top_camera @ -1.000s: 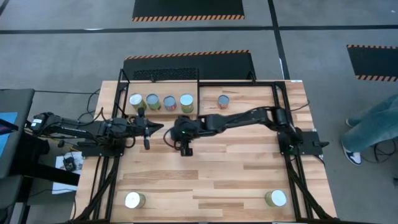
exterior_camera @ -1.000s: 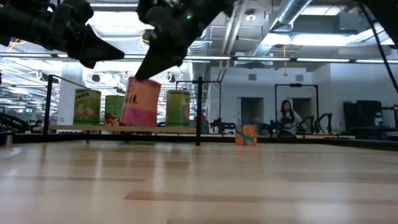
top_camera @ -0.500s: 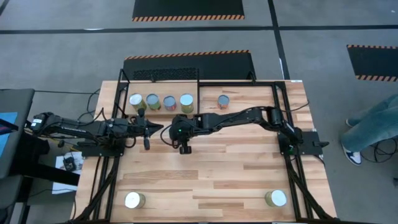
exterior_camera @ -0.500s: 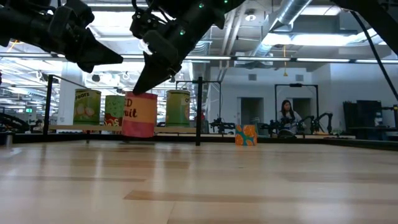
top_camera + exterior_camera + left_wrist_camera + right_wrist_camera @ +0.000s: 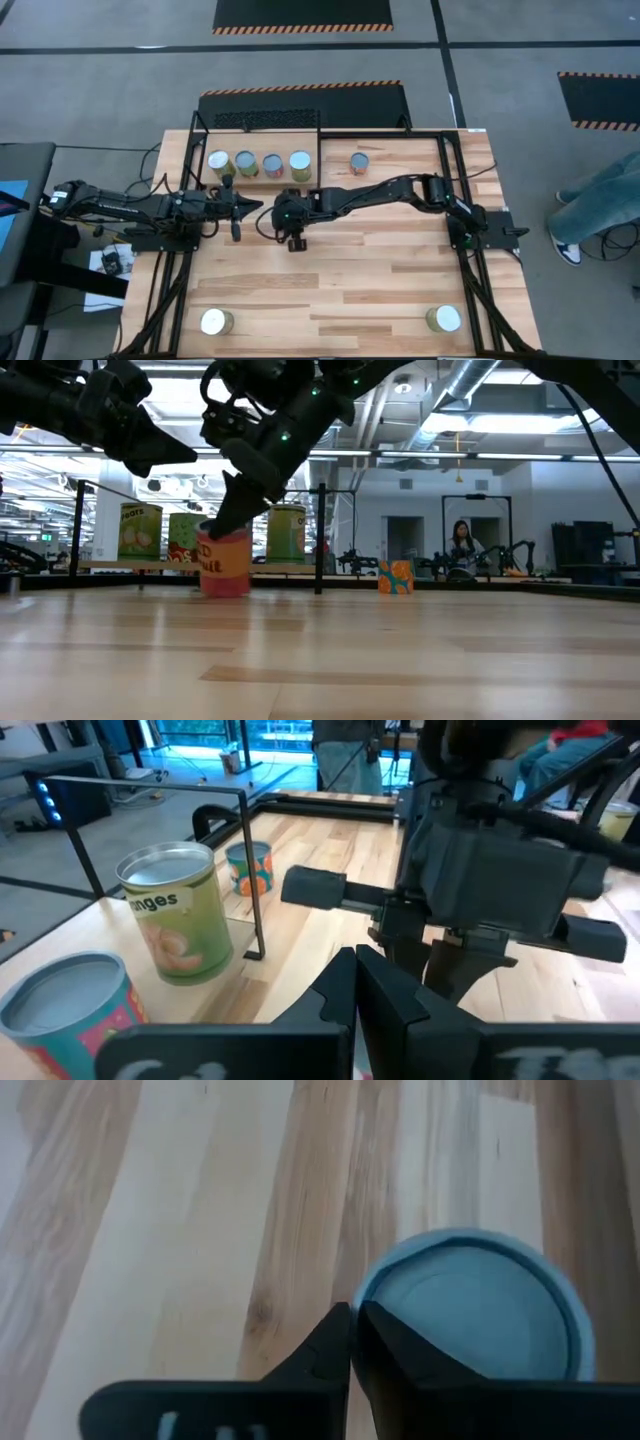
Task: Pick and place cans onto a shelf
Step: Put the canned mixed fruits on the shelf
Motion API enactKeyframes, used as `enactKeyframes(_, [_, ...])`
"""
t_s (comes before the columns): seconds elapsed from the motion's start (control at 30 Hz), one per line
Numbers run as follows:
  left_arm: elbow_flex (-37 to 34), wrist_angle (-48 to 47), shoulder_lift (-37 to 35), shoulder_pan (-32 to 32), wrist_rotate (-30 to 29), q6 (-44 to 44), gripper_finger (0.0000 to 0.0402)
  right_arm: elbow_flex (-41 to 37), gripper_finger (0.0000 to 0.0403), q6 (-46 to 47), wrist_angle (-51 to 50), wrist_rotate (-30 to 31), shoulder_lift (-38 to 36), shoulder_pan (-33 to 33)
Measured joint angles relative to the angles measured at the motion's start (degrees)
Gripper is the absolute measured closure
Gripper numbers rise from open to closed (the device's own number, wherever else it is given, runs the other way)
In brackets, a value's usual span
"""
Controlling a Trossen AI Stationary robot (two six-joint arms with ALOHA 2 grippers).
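Note:
My right gripper (image 5: 290, 212) (image 5: 352, 1318) is shut over the table's middle, just in front of the shelf (image 5: 262, 176). It is at the top of a red-orange can (image 5: 225, 562), whose silver top (image 5: 470, 1305) shows in the right wrist view; in the high view the gripper hides the can. My left gripper (image 5: 257, 206) (image 5: 354, 965) is shut and empty, hovering just left of it. Several cans (image 5: 245, 162) stand upright on the shelf board. One blue-orange can (image 5: 359, 162) stands on the table right of the shelf. My right gripper pinches the red-orange can at the rim (image 5: 366, 1294) on one side of its top. The fingers (image 5: 232, 512) slant down onto it from above. The can stands almost upright below them, its bottom down at the tabletop; whether it rests there I cannot tell.
Two more cans stand near the table's front edge, one left (image 5: 216, 322) and one right (image 5: 442, 319). Black rails (image 5: 250, 870) edge the shelf. A black frame (image 5: 450, 190) runs along the table's sides. A person (image 5: 462, 545) is far off in the room.
My right gripper has gone down and a little toward the table's left and far edge with the red-orange can. The can hung tilted and clear of the table; now it is almost upright with its bottom at the tabletop, closer to the shelf.

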Motion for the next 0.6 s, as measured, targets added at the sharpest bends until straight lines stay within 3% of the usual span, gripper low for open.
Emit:
enactKeyframes(0.47, [0.0, -1.7, 0.0, -0.1, 0.1, 0.1, 0.0401, 4.0, 0.0278, -2.4, 0.6, 3.3, -0.1, 0.3])
enactKeyframes(0.6, [0.0, -2.5, 0.0, -0.1, 0.1, 0.1, 0.0401, 8.5, 0.0282, -6.2, -10.4, 4.4, -2.0, 1.4])
